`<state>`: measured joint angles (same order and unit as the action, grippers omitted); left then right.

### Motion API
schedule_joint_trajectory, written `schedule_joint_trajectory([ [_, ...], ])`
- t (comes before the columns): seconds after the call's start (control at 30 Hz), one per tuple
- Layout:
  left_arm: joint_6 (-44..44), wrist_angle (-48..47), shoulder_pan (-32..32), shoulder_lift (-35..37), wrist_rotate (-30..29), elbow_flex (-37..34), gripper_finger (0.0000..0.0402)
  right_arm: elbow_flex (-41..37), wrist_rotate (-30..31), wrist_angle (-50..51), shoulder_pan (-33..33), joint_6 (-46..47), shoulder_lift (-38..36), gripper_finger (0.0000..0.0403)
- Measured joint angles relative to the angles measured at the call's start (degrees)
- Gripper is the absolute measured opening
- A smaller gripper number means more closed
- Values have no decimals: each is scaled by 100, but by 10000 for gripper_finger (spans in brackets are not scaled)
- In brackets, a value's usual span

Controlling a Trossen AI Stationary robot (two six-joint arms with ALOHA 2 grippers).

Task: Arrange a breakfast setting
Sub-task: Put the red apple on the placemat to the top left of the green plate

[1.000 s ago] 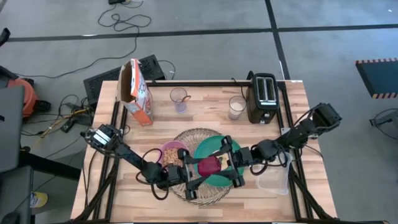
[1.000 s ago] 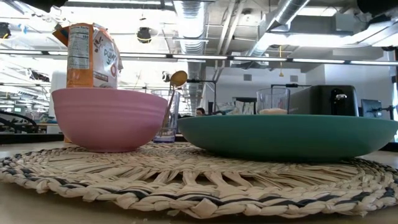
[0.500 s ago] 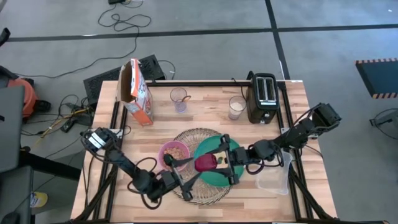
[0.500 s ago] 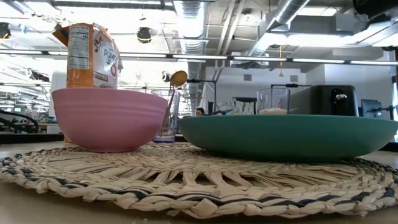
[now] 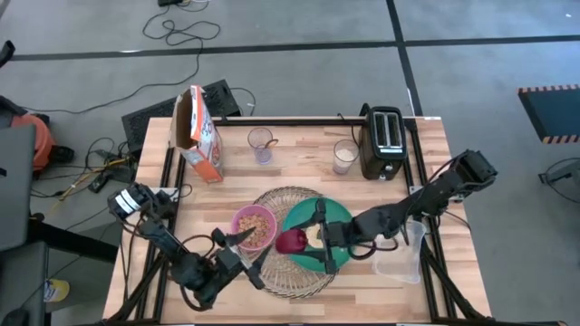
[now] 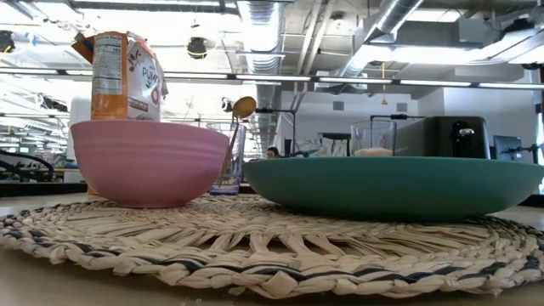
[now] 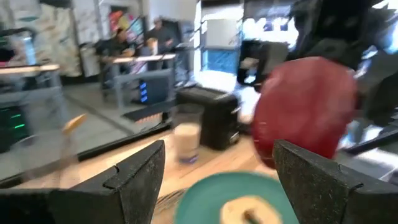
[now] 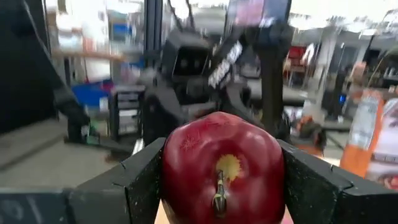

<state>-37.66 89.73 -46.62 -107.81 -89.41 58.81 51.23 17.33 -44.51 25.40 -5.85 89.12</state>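
A dark-red apple hangs over the woven mat, between the pink bowl and the teal plate. My right gripper is shut on it. A bread ring lies on the plate. My left gripper stands open and empty near the mat's near-left edge, pointing at the apple from a short way off. The gold spoon stands in a glass at the back. The bowl and the plate rest on the mat. My right gripper pinches the apple's two opposite sides between its two fingers. The fingers come level from the table's right side. The apple is lifted clear of the mat and plate, with its stem end turned back toward the wrist.
A cereal box stands at the far left. Along the far side are a second glass and the black toaster. A clear plastic tub sits by the right edge, under my right arm.
My left gripper has drawn back from the apple toward the table's near-left corner and has swung round. It leaves the apple in my right gripper alone. My right gripper has carried the apple a little toward the pink bowl.
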Motion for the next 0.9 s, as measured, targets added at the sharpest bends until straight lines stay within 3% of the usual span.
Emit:
schedule_joint_trajectory([
  [0.27, -47, -24, -497, 49, -93, -382, 281, 818, 353, 2528, -336, 436, 2, 291],
  [0.63, 1323, -37, -1041, 153, -38, -1445, 281, 863, 359, 3696, -1326, 754, 26, 292],
  [0.9, 3201, -44, -1166, 153, 707, -2775, 281, 877, -124, 3800, -2222, 830, 139, 293],
])
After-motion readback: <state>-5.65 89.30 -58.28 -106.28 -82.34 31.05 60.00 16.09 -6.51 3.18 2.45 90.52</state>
